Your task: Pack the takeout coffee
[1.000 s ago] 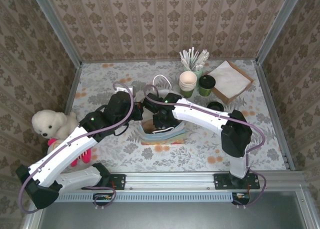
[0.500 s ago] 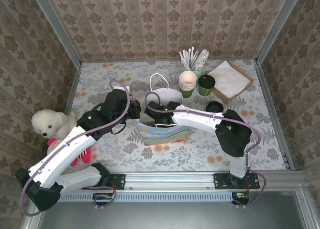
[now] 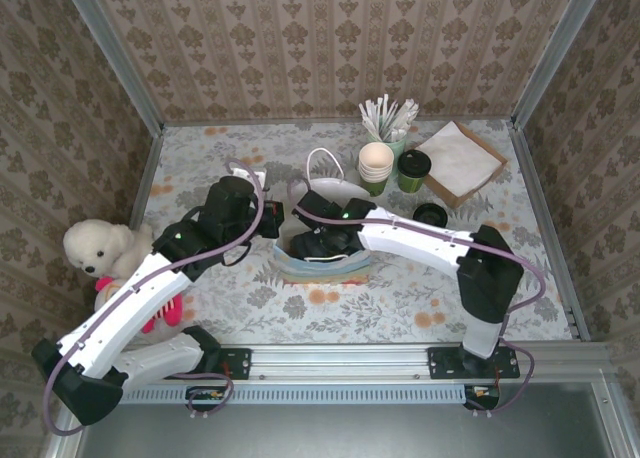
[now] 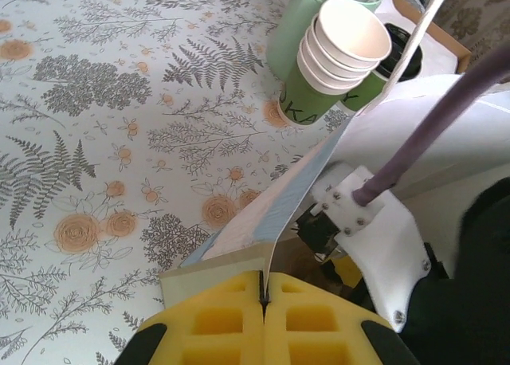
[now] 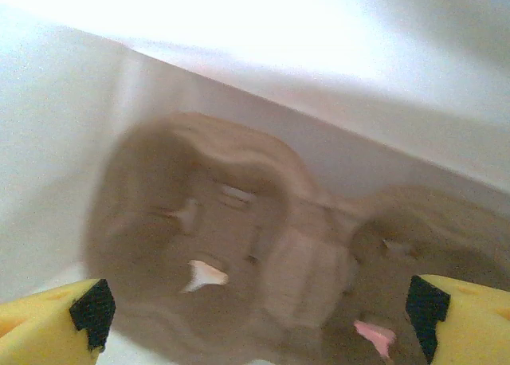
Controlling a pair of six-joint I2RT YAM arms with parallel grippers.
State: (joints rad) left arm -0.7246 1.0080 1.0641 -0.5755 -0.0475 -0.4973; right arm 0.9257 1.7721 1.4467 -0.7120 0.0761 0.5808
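The left gripper (image 4: 263, 301) was clenched on the rim of the paper bag (image 3: 310, 268), holding its mouth apart. The right gripper (image 5: 256, 308) hung inside the bag with its jaws spread wide and nothing between them, over a brown pulp cup carrier (image 5: 199, 221). The takeout coffee (image 3: 413, 168) stood unpacked at 1 o'clock from the bag, just beside the stack of lidless cups (image 3: 376, 165). To do this step well, I judged, the right arm should rise straight out, clear of the bag wall, then take the coffee low on its body and keep it upright. The table (image 3: 200, 158) wore a fern-and-rose print, patterned wallpaper enclosed it, and a plush bear (image 3: 100, 248) sat at 9 o'clock
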